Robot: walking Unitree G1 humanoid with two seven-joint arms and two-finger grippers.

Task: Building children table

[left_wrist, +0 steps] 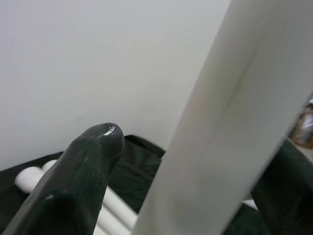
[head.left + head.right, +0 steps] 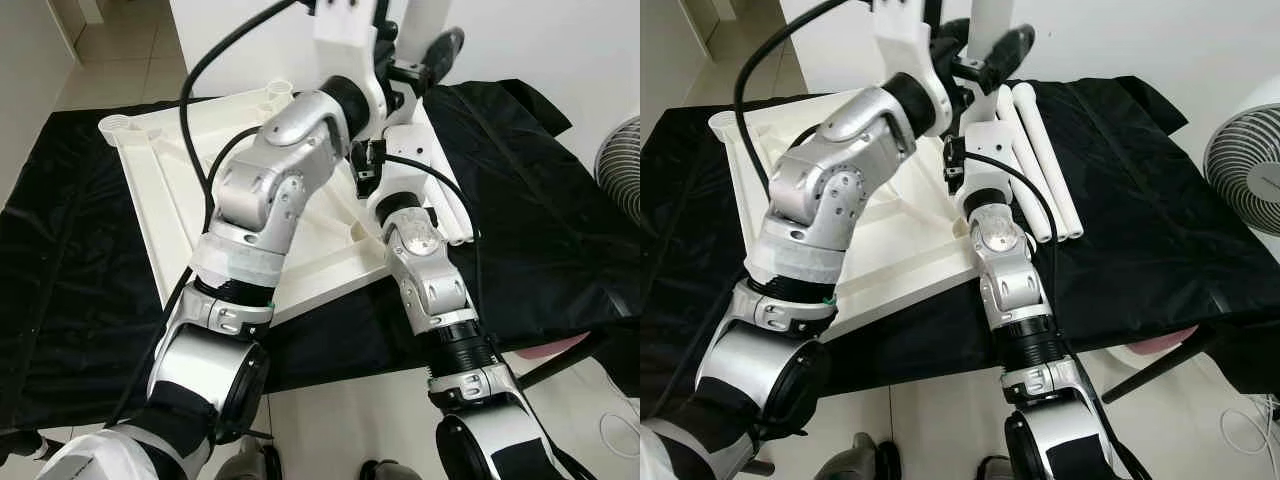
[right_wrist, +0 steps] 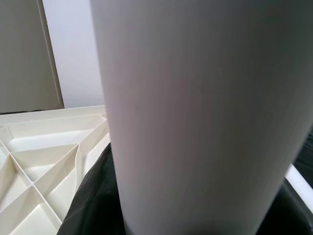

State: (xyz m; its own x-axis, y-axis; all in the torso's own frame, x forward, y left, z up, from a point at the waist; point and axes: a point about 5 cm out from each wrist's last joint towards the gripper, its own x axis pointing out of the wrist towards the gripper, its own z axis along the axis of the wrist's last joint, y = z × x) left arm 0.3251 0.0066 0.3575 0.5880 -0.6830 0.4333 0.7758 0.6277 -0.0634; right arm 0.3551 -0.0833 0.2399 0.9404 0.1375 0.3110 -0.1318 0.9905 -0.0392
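The white table top (image 2: 320,255) lies upside down on a black cloth (image 2: 1140,200), its ribbed underside (image 3: 44,166) facing up. Both arms reach up over its far edge to an upright white table leg (image 2: 990,15). My right gripper (image 2: 992,45) is shut on that leg (image 3: 195,122), one black finger (image 2: 1008,42) pressed against it. The leg (image 1: 220,122) also passes between the fingers of my left gripper (image 1: 195,161), which is open, with one finger (image 1: 83,181) standing apart from it. Three more white legs (image 2: 1040,160) lie side by side on the cloth to the right.
Round leg sockets (image 2: 120,125) stick up at the table top's corners. A white fan (image 2: 1250,170) stands at the right edge. A white wall (image 2: 1160,40) rises behind the cloth. Tiled floor (image 2: 340,420) shows in front, below the arms.
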